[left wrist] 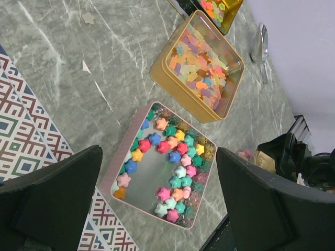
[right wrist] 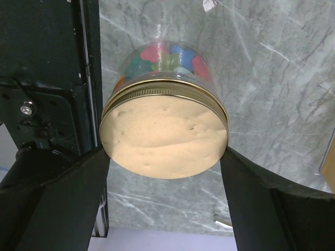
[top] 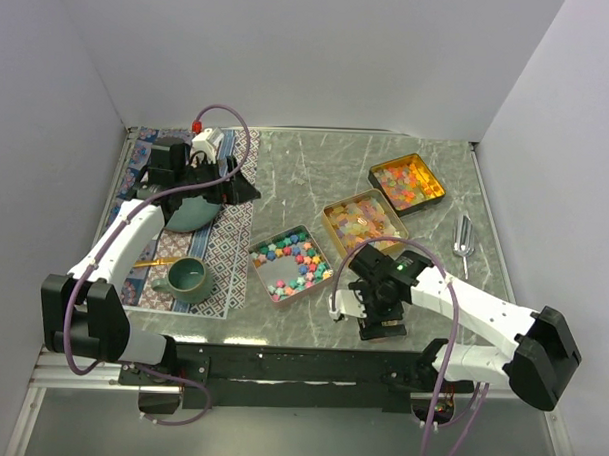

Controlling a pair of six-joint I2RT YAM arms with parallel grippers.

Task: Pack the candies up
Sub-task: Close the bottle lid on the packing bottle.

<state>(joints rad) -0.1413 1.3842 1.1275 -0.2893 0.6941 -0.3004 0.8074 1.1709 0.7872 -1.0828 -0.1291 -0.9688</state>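
Your right gripper (top: 367,312), spread wide, grips the gold-lidded jar (right wrist: 165,136); the candies (left wrist: 175,151) in the nearest tin (left wrist: 149,180) lie just ahead-left of it on the desk (top: 317,168), your left gripper (left wrist: 158,151) gaping empty farther off.

Plain white walls (top: 291,47) enclose a grey marbled table (top: 306,173) with a patterned mat (top: 232,253) at its left.

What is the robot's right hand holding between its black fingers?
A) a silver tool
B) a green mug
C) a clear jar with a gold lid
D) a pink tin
C: the clear jar with a gold lid sits between the fingers of the right gripper, colourful candies inside.
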